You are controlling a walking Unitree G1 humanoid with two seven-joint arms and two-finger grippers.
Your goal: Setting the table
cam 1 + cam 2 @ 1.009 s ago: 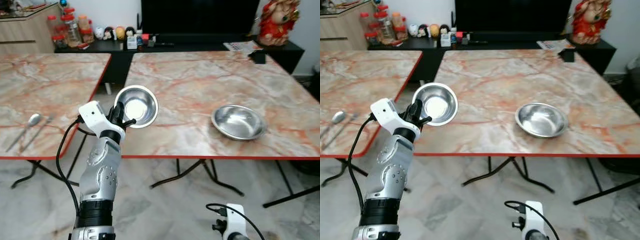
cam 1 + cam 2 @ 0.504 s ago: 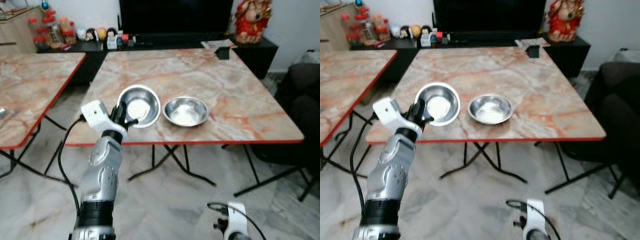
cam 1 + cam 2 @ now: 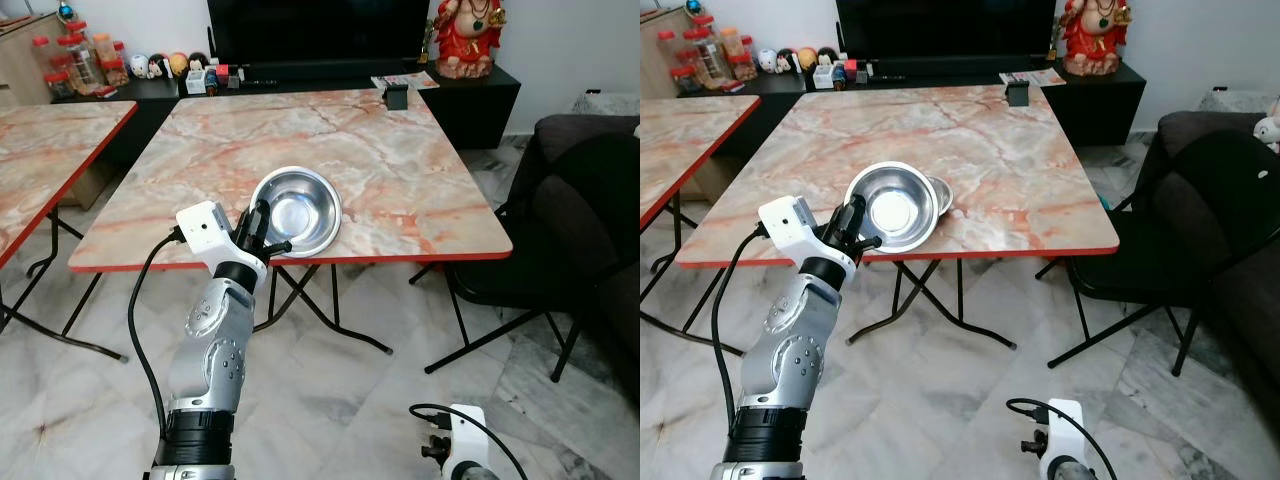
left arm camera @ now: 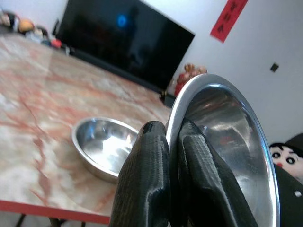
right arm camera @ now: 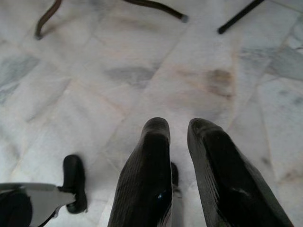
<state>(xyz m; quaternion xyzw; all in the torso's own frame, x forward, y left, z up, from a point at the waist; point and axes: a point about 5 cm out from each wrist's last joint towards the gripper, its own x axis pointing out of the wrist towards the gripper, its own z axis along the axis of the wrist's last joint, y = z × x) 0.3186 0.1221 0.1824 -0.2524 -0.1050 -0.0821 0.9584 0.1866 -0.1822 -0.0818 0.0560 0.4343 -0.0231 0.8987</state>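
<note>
Left gripper: we record the left gripper (image 3: pixel 262 222) raised before the near edge of the square marble-patterned table with the red rim (image 3: pixel 400 170), its black fingers (image 4: pixel 147 175) pinched on the rim of the round shiny steel bowl (image 3: pixel 295 212).
Held bowl: we find it tilted nearly upright, its hollow facing the head camera, above the table's near edge.
Second bowl: in the left wrist view we note a second round steel bowl (image 4: pixel 106 146) resting upright on the tabletop, just beyond the held one. From the right eye we see a sliver of its rim (image 3: pixel 943 195) past the held bowl's right side; from the left eye the held bowl covers it.
Right gripper: the right gripper (image 5: pixel 177 142) hangs low over the pale marble floor (image 5: pixel 142 71), fingers slightly parted and holding nothing.
Surroundings: a second marble-patterned table (image 3: pixel 40 130) stands to the left; a black folding chair (image 3: pixel 560 220) stands at the right; a large black television (image 3: pixel 315 30) stands at the far wall.
</note>
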